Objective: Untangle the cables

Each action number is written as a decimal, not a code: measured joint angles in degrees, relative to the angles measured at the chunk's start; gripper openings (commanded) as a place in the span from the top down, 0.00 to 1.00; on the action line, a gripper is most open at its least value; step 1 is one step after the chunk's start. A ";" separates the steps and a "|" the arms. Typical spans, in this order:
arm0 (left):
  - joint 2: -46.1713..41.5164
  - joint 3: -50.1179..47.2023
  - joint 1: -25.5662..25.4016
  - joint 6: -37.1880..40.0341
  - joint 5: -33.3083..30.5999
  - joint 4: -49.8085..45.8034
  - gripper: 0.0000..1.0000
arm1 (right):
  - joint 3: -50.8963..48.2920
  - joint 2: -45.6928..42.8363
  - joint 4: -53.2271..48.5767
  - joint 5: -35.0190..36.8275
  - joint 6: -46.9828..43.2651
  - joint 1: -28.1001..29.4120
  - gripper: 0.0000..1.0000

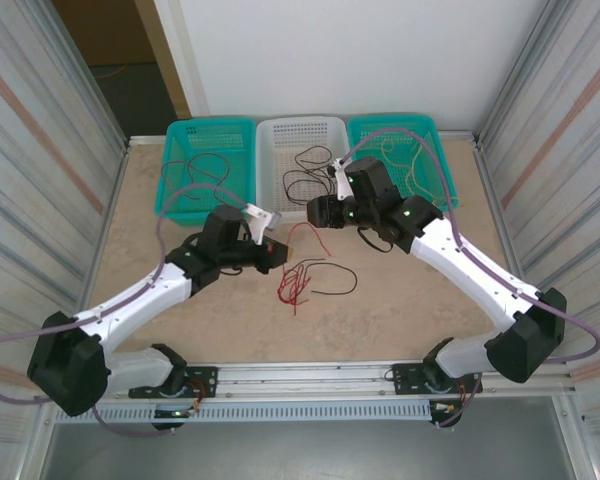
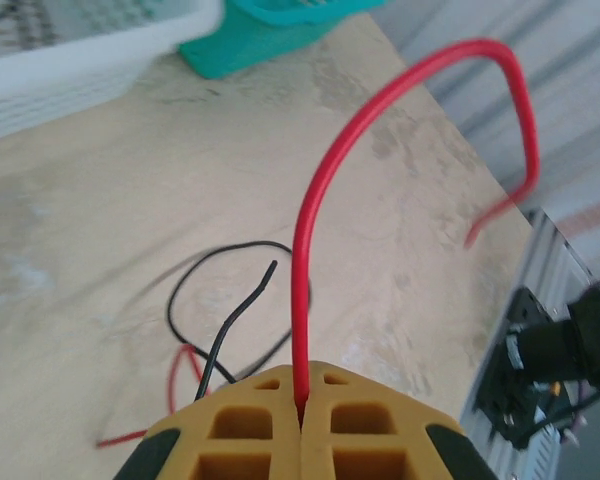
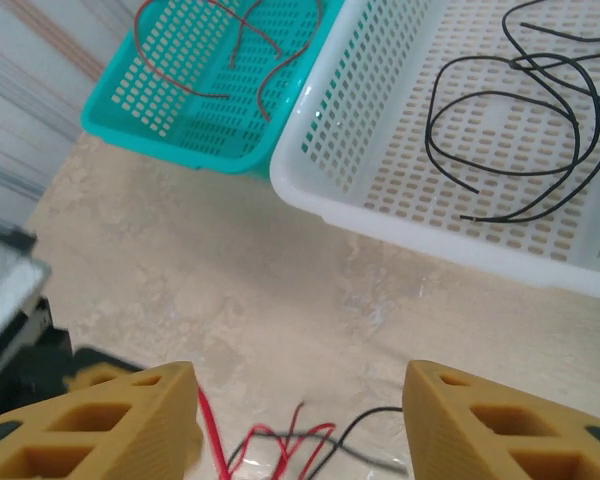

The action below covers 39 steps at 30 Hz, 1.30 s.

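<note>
Thin red curly wire [image 2: 299, 280] is being clamped by left gripper [image 2: 302, 405], lower centre; right gripper [image 3: 300, 400] is being held apart

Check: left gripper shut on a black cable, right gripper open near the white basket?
Wrong colour: the left wrist view shows the left gripper shut on a red cable. The right gripper is open near the white basket.

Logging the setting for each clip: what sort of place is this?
Likely a robot lab cell: tabletop fenced by corrugated metal panels, left arm and right arm bolted to a rail, plastic baskets at the back.
</note>
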 measured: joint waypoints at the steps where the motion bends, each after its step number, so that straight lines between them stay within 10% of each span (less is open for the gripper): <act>1: -0.83 -0.46 0.70 -0.61 -0.48 -0.02 1.00 | 0.00 -0.22 -0.09 -0.17 0.07 0.04 0.42; 13: -5.09 -3.13 1.73 -6.82 -7.43 3.56 1.00 | 0.00 -0.33 0.98 -6.73 3.39 9.22 0.59; 25: -7.89 -4.57 1.77 -9.42 -7.76 7.19 1.00 | 2.19 9.55 8.04 -6.93 19.61 3.26 0.32; 39: -6.75 -4.63 -0.55 -7.15 -8.50 7.26 1.00 | 9.16 16.26 8.85 -8.02 24.28 2.69 0.37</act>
